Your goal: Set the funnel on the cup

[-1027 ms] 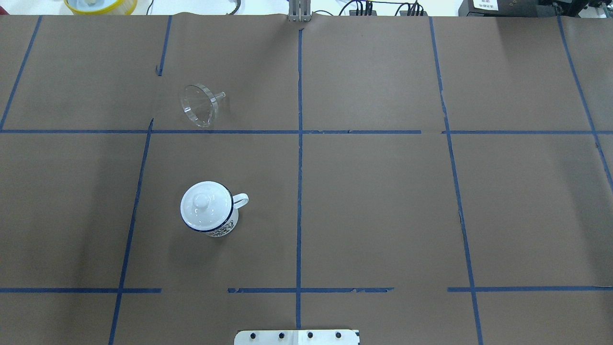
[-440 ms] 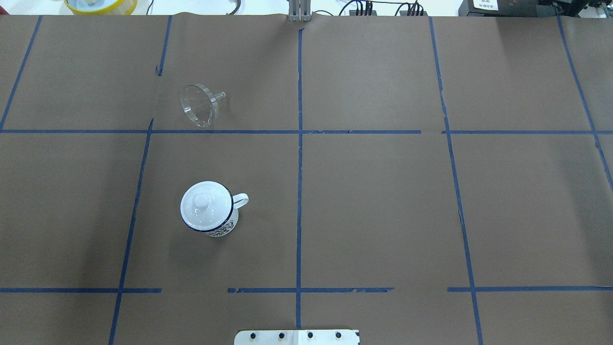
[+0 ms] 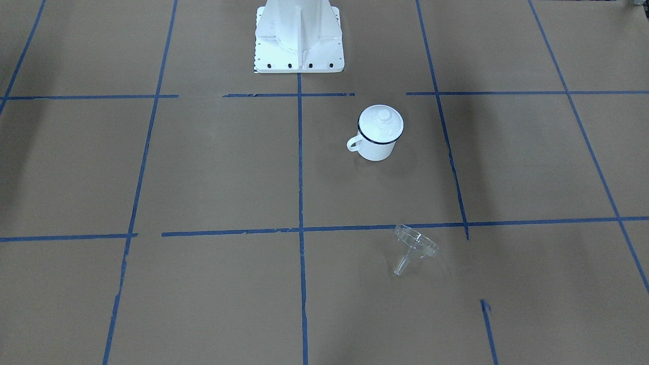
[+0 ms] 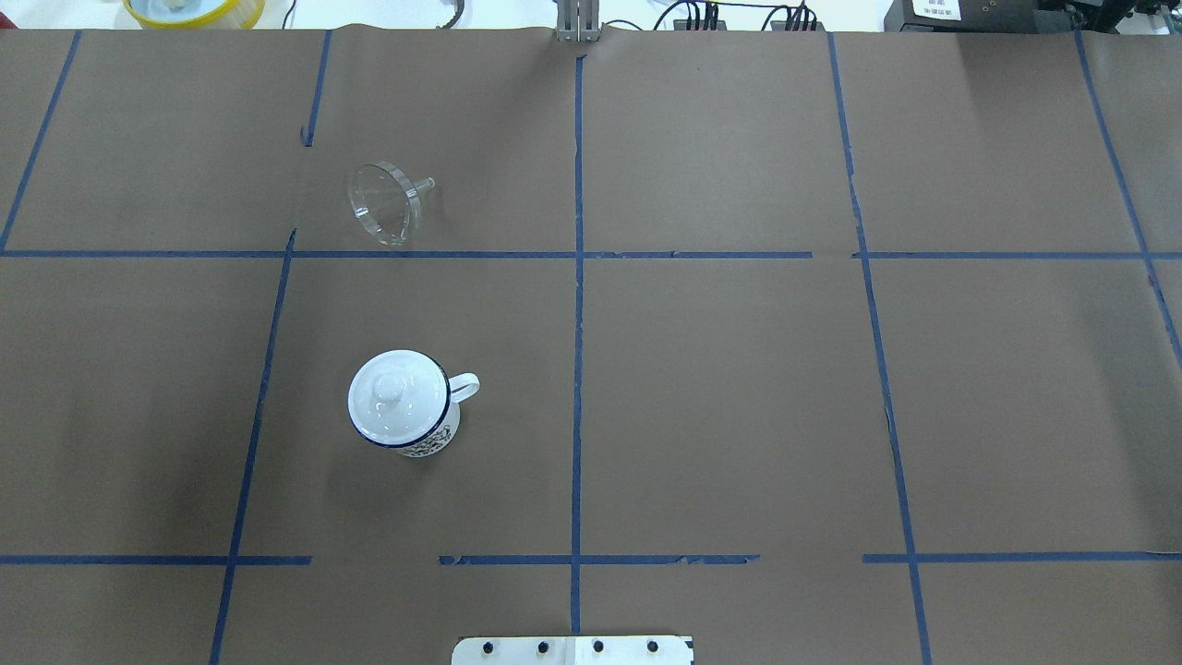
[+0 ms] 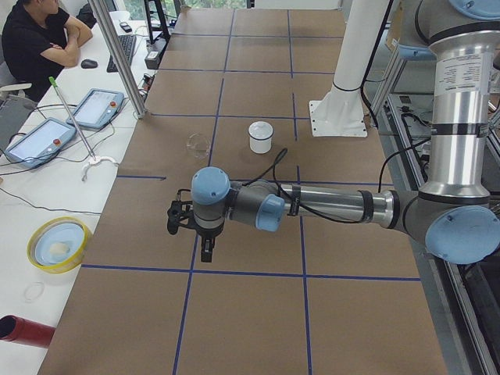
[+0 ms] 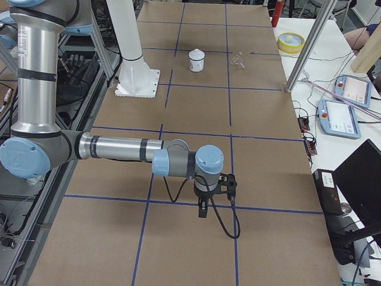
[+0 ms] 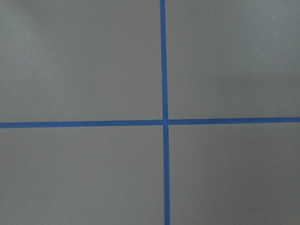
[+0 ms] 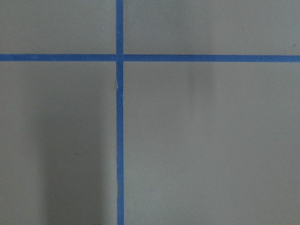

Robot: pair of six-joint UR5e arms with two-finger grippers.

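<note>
DESK: What has changed on the counter (image 4: 739, 416) in the last second?

OPERATOR: Nothing, from where I sit. Across the overhead pictures the clear funnel (image 4: 386, 203) and the white enamel mug (image 3: 376, 150) lie exactly where they did, so I read the task as not yet begun. The funnel rests on its side in the far square on the robot's left, with its spout aimed toward the centre tape line (image 4: 577, 369). The mug stands upright in the next square nearer the base, well apart from the funnel, with its handle toward that same line. Its white knobbed lid (image 3: 381, 123) sits on it. My judgement is that the lid must come off before the funnel can seat on the rim.

DESK: And the hands?

OPERATOR: Both hang beyond the edges of the overhead picture. The left hand (image 5: 205, 250) hovers pointing down over the counter's left end, well short of the funnel. The right hand (image 6: 203, 211) does likewise at the opposite end. Only the side cameras show them, so I cannot tell how far either is open. I see nothing in or against either one. Each wrist camera shows only brown paper and a crossing of blue tape. The left arm is nearer both things, so I'd expect it to reach first.
</note>
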